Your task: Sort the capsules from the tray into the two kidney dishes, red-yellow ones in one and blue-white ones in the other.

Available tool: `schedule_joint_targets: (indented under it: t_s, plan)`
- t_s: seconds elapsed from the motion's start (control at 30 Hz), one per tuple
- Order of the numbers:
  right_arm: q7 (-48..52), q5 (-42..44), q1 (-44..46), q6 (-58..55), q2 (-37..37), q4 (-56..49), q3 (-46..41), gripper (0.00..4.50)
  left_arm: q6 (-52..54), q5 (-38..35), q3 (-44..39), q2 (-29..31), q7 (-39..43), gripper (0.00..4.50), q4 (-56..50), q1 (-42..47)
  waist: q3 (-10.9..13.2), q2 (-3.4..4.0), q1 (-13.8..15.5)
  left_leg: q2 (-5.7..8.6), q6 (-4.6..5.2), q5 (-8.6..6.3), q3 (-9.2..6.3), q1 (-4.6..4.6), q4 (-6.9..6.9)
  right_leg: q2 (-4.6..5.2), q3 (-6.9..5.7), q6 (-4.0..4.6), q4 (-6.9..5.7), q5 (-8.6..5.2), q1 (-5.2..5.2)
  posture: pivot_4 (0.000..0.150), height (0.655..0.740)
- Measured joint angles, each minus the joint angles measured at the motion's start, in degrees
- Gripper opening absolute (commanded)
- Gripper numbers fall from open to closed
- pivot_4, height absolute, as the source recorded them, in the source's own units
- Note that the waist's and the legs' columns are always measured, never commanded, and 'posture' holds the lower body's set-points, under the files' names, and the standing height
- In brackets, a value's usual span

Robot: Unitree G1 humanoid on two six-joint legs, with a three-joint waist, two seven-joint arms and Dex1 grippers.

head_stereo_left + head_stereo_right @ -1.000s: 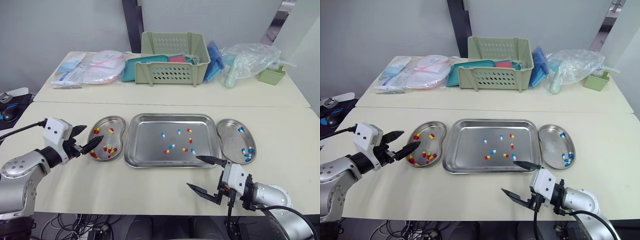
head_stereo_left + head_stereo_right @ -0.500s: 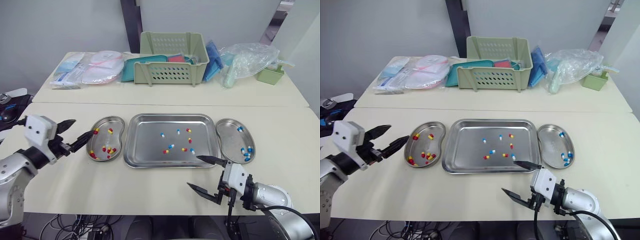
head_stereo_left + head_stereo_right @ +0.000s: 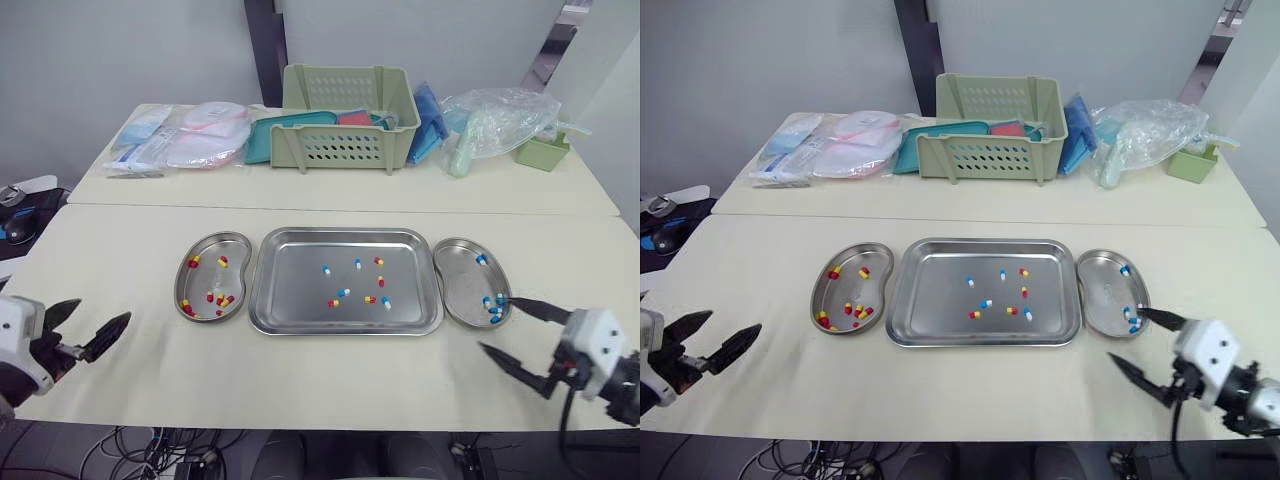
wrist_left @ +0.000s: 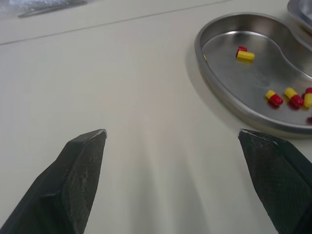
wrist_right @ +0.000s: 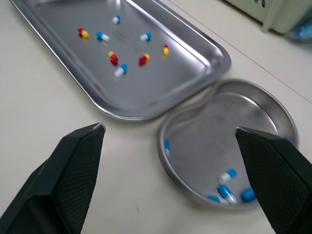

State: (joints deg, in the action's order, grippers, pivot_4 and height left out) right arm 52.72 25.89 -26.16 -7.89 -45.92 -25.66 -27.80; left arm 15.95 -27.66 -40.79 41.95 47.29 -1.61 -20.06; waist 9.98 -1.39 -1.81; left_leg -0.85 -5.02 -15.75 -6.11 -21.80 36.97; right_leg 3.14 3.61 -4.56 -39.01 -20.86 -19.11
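Seeing the left gripper (image 3: 105, 309) with its jaws spread wide, nothing pinched between them, hanging over bare table (image 3: 300, 385) well off to the left of the tray (image 3: 300, 255) and nearer the robot. Seeing much the same on the right gripper (image 3: 490, 322): jaws wide apart, gripping nothing, sitting off the tray's near right corner (one black fingertip looking close to the near end of the dish on that side).

Moving outward, spotting the left kidney dish (image 3: 205, 278) just beside the tray's left edge, carrying a scatter of red-yellow capsules (image 3: 222, 262). Spotting the right kidney dish (image 3: 460, 280) just beside the tray's right edge, carrying a few blue-white capsules (image 3: 490, 303), mostly bunched at its near end.

Counting a mix lying loose around the middle of the tray itself: four blue-white ones (image 3: 343, 293) and four red-yellow ones (image 3: 370, 299), all apart from each other.

Noticing, well behind the tray past a seam in the table, a pale green basket (image 3: 345, 130), with flat packets (image 3: 180, 140) behind the tray's left side and a crinkly clear bag (image 3: 500, 120) plus a little green tub (image 3: 543, 150) behind its right side.
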Motion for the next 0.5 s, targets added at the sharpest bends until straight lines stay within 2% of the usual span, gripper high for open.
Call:
schedule_joint_targets:
  t_s: [0.27,0.5]
  plan:
    - [6.80,-1.03,5.36,1.64,-6.25,16.60,-4.62,4.50,-4.85,2.18,-0.10,-0.91,2.07,4.48,3.23,-6.41,0.00,0.00,-0.06,-0.01,0.00,0.00,0.04,0.02,-0.02,0.00,0.02,0.01,0.00,0.00,0.00,0.150,0.7400]
    - [9.01,-3.42,6.45,3.22,-6.54,19.64,-3.99,4.50,-5.07,1.76,-0.12,-2.86,0.99,4.48,0.98,-8.59,0.00,0.01,-0.03,-0.01,0.00,0.00,0.07,0.00,-0.02,0.01,0.03,0.00,0.01,0.00,0.01,0.150,0.7400]
